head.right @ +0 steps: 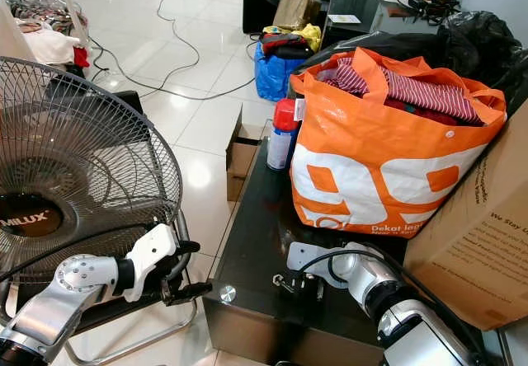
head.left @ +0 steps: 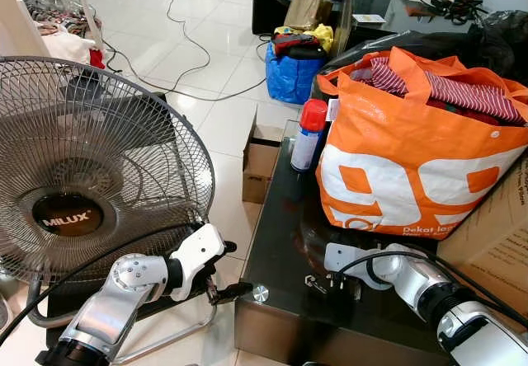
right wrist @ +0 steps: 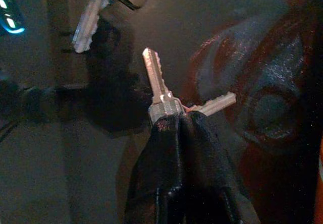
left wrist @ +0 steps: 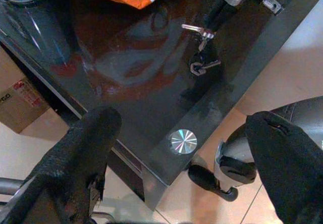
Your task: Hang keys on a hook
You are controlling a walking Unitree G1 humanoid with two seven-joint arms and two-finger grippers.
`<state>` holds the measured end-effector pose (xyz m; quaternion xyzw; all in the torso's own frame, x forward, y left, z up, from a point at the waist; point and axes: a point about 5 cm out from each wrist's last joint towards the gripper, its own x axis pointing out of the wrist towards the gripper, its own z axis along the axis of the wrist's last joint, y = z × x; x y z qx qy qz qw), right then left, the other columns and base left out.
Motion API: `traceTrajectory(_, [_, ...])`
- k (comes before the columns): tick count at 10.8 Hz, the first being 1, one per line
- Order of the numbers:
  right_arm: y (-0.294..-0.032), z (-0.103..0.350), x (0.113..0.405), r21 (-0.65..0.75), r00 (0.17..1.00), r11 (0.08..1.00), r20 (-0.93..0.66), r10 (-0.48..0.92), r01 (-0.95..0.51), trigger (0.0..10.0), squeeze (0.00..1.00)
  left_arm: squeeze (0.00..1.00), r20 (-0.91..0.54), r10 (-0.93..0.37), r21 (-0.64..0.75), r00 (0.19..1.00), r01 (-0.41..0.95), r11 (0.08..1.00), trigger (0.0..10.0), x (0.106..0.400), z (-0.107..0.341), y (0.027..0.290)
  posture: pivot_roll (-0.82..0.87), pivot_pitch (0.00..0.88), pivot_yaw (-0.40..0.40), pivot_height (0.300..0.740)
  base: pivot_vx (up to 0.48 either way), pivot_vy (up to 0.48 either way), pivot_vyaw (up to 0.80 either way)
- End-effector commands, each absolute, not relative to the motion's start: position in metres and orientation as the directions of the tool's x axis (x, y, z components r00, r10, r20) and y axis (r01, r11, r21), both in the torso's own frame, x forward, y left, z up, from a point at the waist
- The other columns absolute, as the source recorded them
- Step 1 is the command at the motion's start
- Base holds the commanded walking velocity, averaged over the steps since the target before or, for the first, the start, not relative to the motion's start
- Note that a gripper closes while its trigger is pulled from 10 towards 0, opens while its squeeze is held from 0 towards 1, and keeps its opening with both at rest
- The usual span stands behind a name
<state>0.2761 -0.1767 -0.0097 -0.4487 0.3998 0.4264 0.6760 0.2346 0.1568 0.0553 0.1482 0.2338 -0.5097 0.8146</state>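
- Left eye view: low over the dark glossy glass desk, near its front edge, the right gripper with a small bunch of silver metal keys at its tip. Just behind, a bulging orange plastic shopping bag of striped clothes; beside that, a red-capped white spray can. No hook to be made out anywhere here.
- Right eye view: off the desk's front left corner, beside the round grey wire-guarded floor fan, the left gripper, well apart from the keys. To the right of the bag, a brown cardboard box crowding the right arm's side.
- Left wrist view: black fingers spread wide with nothing between them; keys visible beyond, over the glass, past the round metal corner stud.
- Right wrist view: jaws pinched tight on the head of one key, blade pointing straight away from the jaws, a second blade splayed off sideways. Lifted clear of the glass or touching it: cannot tell.
- Judgement: right arm far the nearer; next, up and away from bag and box, toward a hook to be found elsewhere.
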Motion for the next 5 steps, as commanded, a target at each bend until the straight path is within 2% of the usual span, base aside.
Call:
traceTrajectory(1, [-0.181, -0.004, 0.279, -0.268, 0.33, 0.26, -0.913, 0.238, -0.928, 0.0, 0.0, 0.0, -0.537, -0.76, 0.004, 0.367, 0.902, 0.433, 10.0, 0.235, 0.055, 0.156, -0.06, 0.0, -0.071, 0.74, 0.0, 0.0, 0.0])
traceTrajectory(2, [-0.182, -0.001, 0.28, -0.268, 0.359, 0.322, -0.893, 0.27, -0.908, 0.0, 0.0, 0.0, -0.536, -0.758, 0.008, 0.372, 0.9, 0.437, 10.0, 0.235, 0.055, 0.156, -0.06, 0.0, -0.076, 0.74, 0.0, 0.0, 0.0])
traceTrajectory(4, [-0.195, 0.018, 0.271, -0.2, 0.503, 0.604, -0.773, 0.387, -0.772, 0.0, 0.0, 0.0, -0.513, -0.754, 0.012, 0.41, 0.882, 0.472, 10.0, 0.233, 0.059, 0.161, -0.05, 0.0, -0.082, 0.74, 0.0, 0.0, 0.0])
traceTrajectory(5, [-0.197, 0.022, 0.268, -0.184, 0.537, 0.649, -0.743, 0.4, -0.739, 0.0, 0.0, 0.0, -0.502, -0.755, 0.01, 0.423, 0.875, 0.484, 10.0, 0.233, 0.06, 0.162, -0.05, 0.0, -0.079, 0.74, 0.0, 0.0, 0.0])
